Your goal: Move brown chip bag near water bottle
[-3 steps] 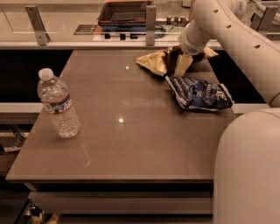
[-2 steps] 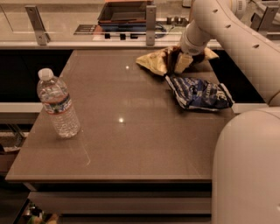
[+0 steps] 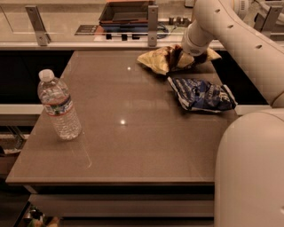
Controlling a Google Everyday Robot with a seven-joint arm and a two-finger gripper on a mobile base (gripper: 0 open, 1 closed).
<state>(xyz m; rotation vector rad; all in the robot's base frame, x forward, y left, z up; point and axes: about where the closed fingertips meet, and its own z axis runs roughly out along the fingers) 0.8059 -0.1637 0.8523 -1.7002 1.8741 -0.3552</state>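
The brown chip bag [image 3: 156, 60] lies at the far right of the table, dark brown in the middle with pale yellow ends. My gripper [image 3: 183, 56] is down on the bag's middle, mostly hidden behind the white wrist. The bag's right end [image 3: 213, 54] sticks out past the wrist. The water bottle [image 3: 58, 106] stands upright near the table's left edge, clear and ribbed with a white cap, far from the bag.
A blue and white snack bag [image 3: 203, 94] lies just in front of the brown bag, near the right edge. My white arm [image 3: 235, 40] and base [image 3: 250, 173] fill the right side. A counter with a dark tray [image 3: 126, 12] runs behind the table [image 3: 133, 146].
The gripper has closed on the brown chip bag, whose middle looks slightly more bunched up. The bottle and the blue bag have not moved.
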